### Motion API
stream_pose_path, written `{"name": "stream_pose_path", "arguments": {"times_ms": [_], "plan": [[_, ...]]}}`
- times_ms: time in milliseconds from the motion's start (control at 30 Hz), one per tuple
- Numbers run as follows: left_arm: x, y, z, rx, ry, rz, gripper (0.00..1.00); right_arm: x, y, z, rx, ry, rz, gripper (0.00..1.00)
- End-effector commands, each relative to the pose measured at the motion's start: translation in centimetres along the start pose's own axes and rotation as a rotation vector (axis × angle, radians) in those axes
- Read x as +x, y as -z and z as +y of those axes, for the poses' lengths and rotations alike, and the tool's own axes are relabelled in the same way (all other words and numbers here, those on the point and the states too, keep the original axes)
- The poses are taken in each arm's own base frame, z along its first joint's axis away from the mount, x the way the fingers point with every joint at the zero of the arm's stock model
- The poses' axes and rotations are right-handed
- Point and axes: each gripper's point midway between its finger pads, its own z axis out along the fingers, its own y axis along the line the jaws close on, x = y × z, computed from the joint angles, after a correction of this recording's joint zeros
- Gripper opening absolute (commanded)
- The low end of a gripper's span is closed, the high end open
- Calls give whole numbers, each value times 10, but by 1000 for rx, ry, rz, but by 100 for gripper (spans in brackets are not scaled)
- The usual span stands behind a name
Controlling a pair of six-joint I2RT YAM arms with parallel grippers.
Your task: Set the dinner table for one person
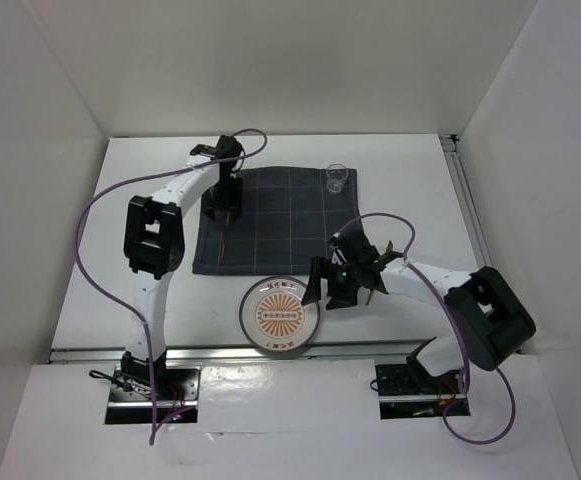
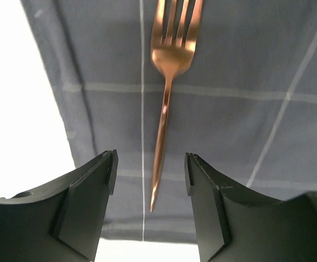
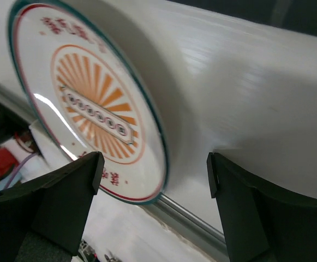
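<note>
Red characters round the plate (image 1: 281, 316) rim — none legible.

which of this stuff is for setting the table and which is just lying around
For the job: plate, fork, glass, cloth, table.
Just lying about: nothing loose, only the arms' purple cables.

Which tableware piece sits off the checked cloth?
The orange-patterned plate, on the bare dinner table nearest the arm bases; the fork and glass rest on the cloth.
</note>
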Motion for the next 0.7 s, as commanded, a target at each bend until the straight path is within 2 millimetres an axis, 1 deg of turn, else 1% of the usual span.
{"name": "stream_pose_path", "arguments": {"times_ms": [0,33,67,100,133,167,200,233,267,300,333,367,433,467,500,533,567,600,633,667], "plan": [[-8,67,6,49,36,-95,69,-3,-19,22,-120,121,-23,88],[-8,75,7,54,38,-109,69,-5,-21,23,-125,124,-28,85],[-13,96,6,81,53,-151,69,-2,-26,24,-129,136,-20,82],[-11,102,8,84,54,-160,69,0,-29,26,-130,135,-12,78],[-9,109,8,96,55,-167,69,3,-30,25,-132,132,0,73],[-8,116,8,109,56,-177,69,4,-31,30,-143,138,-2,69],[-6,130,10,119,68,-201,69,3,-32,32,-147,150,-12,66],[-6,139,10,134,70,-218,69,6,-33,29,-141,134,-4,62],[-3,143,11,136,70,-222,69,5,-33,28,-133,133,-11,54],[-1,150,11,147,70,-227,69,4,-31,30,-139,127,-18,50],[0,161,12,165,71,-246,69,5,-31,27,-128,125,-24,45],[3,165,11,178,70,-247,69,4,-27,28,-131,119,-40,33],[6,174,12,193,70,-260,69,3,-23,27,-117,118,-54,21],[9,182,14,198,72,-275,69,4,-20,27,-117,118,-54,15],[11,187,15,201,81,-277,69,5,-13,26,-103,115,-57,10],[14,189,16,201,82,-279,69,-1,-7,35,-116,133,-73,0],[16,191,17,203,82,-283,69,-3,0,40,-120,136,-78,0],[15,202,21,203,86,-312,69,-7,6,44,-118,151,-95,0],[20,202,22,200,86,-303,69,-9,19,50,-122,167,-115,0],[22,204,25,190,88,-310,69,-19,31,65,-149,182,-146,0]]}}
